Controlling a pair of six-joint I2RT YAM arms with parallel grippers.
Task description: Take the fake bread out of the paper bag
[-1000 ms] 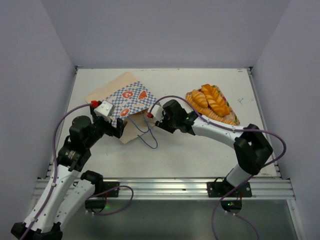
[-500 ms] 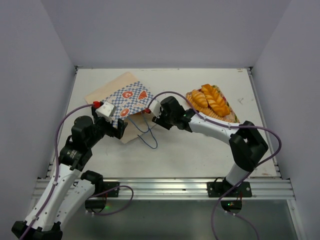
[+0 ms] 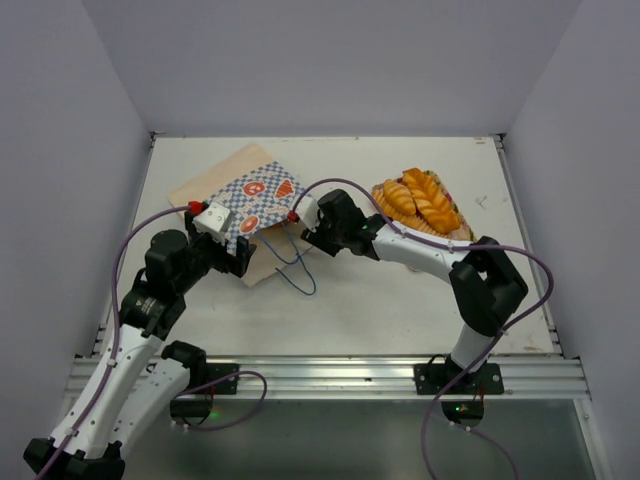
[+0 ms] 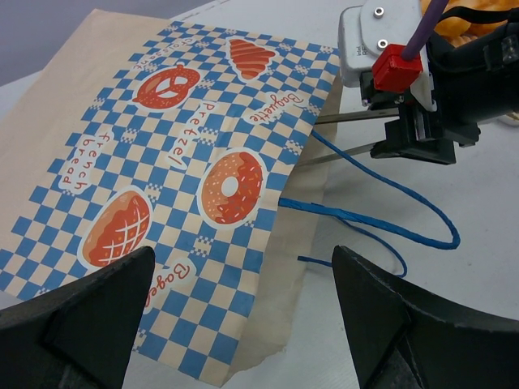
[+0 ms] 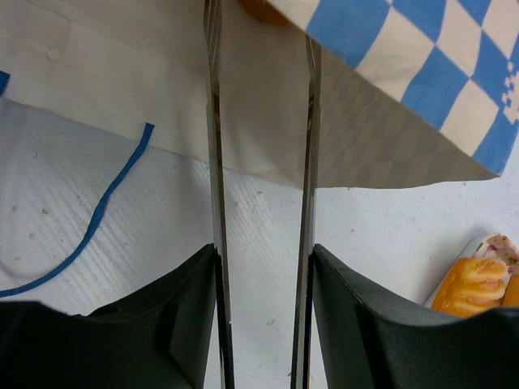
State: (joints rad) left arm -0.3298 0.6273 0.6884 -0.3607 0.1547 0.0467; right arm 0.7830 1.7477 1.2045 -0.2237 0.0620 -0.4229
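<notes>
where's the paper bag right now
In the top view the paper bag lies flat on the left half of the table, with the left end effector at its near edge and the right end effector poking into its mouth.

1. A white surface (image 3: pixel 400 300) fills the middle of the scene, with a few faint dark scuffs (image 3: pixel 481 201) near its far right corner
2. A tray (image 3: pixel 462 240) with a pinkish floral pattern lies on the far right part of the surface, set at an angle to its edges
3. Plain pale grey walls (image 3: pixel 320 60) stand at the left, far and right sides
4. A ribbed metal rail (image 3: pixel 330 375) runs along the near edge
</notes>
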